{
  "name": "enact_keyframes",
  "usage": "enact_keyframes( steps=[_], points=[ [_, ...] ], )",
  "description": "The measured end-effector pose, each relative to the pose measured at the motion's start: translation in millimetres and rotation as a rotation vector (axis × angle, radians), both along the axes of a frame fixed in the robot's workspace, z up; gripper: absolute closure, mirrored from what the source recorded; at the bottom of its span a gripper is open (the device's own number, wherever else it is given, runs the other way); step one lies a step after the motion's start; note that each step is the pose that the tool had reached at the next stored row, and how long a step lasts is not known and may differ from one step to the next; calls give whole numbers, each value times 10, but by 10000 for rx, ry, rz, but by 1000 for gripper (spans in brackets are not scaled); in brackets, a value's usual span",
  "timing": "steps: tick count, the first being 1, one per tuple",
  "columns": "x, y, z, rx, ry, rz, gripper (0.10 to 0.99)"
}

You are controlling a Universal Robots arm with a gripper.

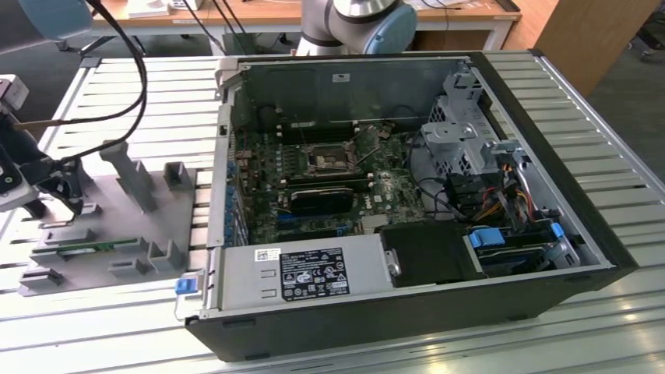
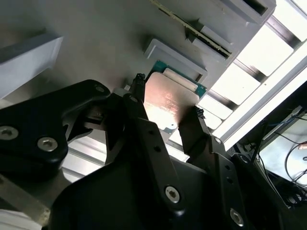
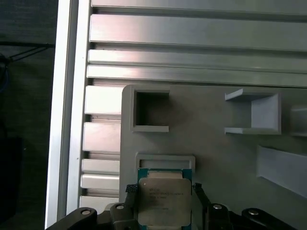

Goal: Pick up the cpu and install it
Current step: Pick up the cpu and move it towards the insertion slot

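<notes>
The cpu [image 3: 164,196], a flat square chip with a silver-grey metal top and a green rim, sits at its raised holder on the grey fixture tray [image 3: 206,143]. My gripper [image 3: 165,192] straddles it, and the black fingers [image 3: 131,192] press on two opposite edges. The second wrist view shows the same grip: the cpu [image 2: 168,103] lies between the fingertips [image 2: 138,82] of the gripper [image 2: 168,98]. In the exterior view the gripper [image 1: 65,195] hangs low over the fixture tray [image 1: 156,226] at that view's left. The open computer case [image 1: 416,187] holds the motherboard with its cpu socket [image 1: 330,158].
Upright grey posts [image 1: 133,175] and empty pockets [image 3: 151,111] stand on the tray. A green memory stick [image 1: 99,246] lies in a slot near its front. A black block [image 1: 327,199] sits below the socket. Cables [image 1: 457,195] and a drive cage [image 1: 457,128] crowd the case.
</notes>
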State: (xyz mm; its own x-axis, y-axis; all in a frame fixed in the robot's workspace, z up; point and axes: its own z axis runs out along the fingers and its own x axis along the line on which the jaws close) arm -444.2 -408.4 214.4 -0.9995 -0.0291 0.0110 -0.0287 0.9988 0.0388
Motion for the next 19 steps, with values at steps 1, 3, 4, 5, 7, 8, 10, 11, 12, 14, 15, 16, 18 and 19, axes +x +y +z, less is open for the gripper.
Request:
enact_keyframes(
  steps=[1,3,4,5,7,8,10,11,12,14,15,16,18,19],
  points=[
    [0,0,19,-1,1,0,553],
    [0,0,62,0,0,0,553],
    [0,0,85,0,0,0,553],
    [0,0,109,1,0,0,553],
    [0,0,142,0,1,0,553],
    [0,0,154,2,0,0,553],
    [1,0,163,14,-3,1,553],
    [0,0,171,12,0,0,553],
    [0,0,181,12,1,0,553],
    [0,0,201,15,-1,0,553],
    [0,0,214,15,0,0,553],
    [0,0,226,22,0,0,553],
    [0,0,260,24,-1,0,553],
    [0,0,274,24,0,-1,553]
  ],
)
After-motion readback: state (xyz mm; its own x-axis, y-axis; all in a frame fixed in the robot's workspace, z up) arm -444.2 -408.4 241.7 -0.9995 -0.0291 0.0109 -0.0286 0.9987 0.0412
